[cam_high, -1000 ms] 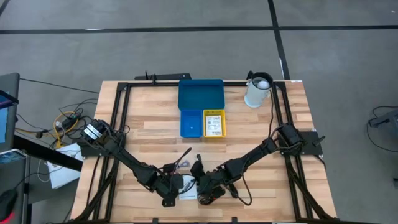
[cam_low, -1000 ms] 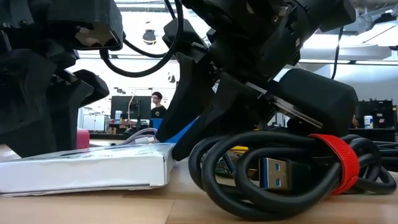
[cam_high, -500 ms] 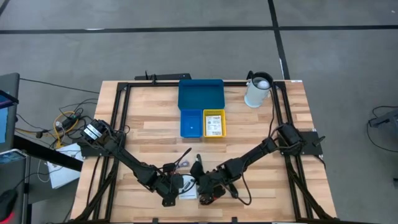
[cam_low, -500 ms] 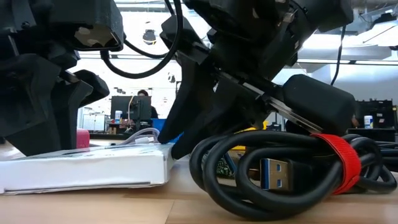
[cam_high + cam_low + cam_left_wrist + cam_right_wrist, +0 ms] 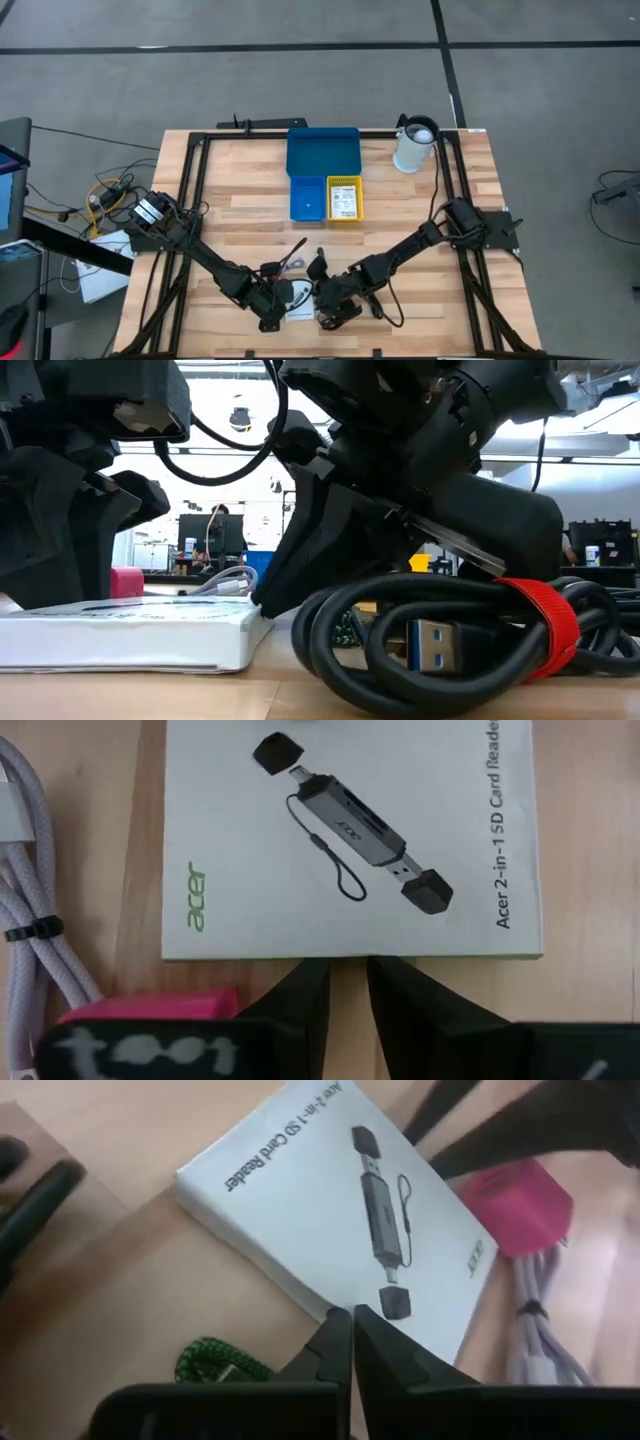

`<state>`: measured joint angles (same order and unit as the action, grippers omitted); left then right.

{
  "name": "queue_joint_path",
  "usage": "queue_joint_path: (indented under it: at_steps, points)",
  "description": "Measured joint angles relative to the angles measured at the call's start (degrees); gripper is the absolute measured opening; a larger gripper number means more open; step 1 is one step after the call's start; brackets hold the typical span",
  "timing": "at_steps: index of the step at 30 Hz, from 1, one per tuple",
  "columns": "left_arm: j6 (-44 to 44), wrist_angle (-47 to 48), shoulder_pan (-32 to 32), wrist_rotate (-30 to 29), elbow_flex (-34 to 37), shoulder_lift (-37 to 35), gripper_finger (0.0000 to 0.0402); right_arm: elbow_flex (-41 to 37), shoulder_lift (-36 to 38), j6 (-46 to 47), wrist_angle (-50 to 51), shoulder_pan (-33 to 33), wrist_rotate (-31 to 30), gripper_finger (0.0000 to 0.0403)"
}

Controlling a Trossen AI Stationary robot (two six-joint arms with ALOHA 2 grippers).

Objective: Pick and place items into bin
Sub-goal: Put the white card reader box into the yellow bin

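Note:
A white card-reader box [image 5: 350,830] lies flat on the table near its near edge [image 5: 300,312]. My left gripper [image 5: 349,965], open by a narrow gap, has its fingertips at one edge of the box. My right gripper [image 5: 346,1318] is shut, with its tips at the opposite long edge. A pink-red block [image 5: 150,1005] and a coiled grey cord [image 5: 20,920] lie beside the left gripper. The coiled black cable with a red strap [image 5: 450,650] lies under the right arm. The bin set [image 5: 322,152] stands toward the far edge. My left gripper's fingertips [image 5: 318,975] stand at the box's edge [image 5: 350,952], coming from above and slanting; I cannot tell whether they touch it. My right gripper's shut fingertips [image 5: 335,1330] meet the box's long edge [image 5: 320,1302], at its cable-side end [image 5: 258,610], slanting down. The box lies flat on the table.
The small blue bin [image 5: 307,198] and the yellow bin [image 5: 344,197], which holds a white card, sit in front of the wide blue tray. A white pitcher [image 5: 414,145] stands at the far right. A green braided cord [image 5: 215,1360] lies by the right gripper. A person shows in the room beyond the table.
My right gripper has moved a little toward the table's left with its fingers shut. The white box has slid leftward along the table ahead of it, staying flat. The black cable coil has shifted slightly the same way.

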<state>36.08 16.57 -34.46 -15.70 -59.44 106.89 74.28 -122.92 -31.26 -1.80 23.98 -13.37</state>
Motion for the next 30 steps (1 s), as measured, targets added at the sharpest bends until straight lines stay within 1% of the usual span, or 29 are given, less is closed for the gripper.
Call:
queue_joint_path:
  at_steps: [2,6,9,11,13,17,22,30]
  points:
    - [0.6,0.0,0.0,0.0,0.0,0.0,0.0061,0.0,0.6,0.3,0.8,0.7,-2.5,0.0001]
    - [1.2,-0.4,-0.1,-0.2,0.0,0.1,0.0061,0.0,3.0,0.3,2.6,2.0,-9.7,0.0001]
    - [1.2,-2.4,0.0,-2.6,-0.1,0.5,0.0061,0.4,5.6,0.3,3.6,2.7,-13.6,0.0001]
    - [1.2,-3.2,0.1,-3.0,-0.2,0.2,0.0061,0.3,6.7,1.0,5.6,3.1,-13.5,0.0001]
    - [1.2,-3.5,0.0,-3.0,-0.3,0.3,0.0061,0.3,7.6,1.4,6.2,3.3,-12.4,0.0001]
    - [1.0,-4.6,0.0,-3.0,-0.2,0.3,0.0061,0.3,9.4,1.5,7.2,4.2,-12.1,0.0001]
    - [0.9,-4.5,-0.1,-2.6,-0.2,0.3,0.0062,0.2,9.4,1.5,8.2,4.8,-11.9,0.0001]
    - [0.7,-4.2,-0.2,-2.6,-0.1,0.3,0.0062,0.1,9.3,7.1,19.6,4.1,-12.0,0.0001]
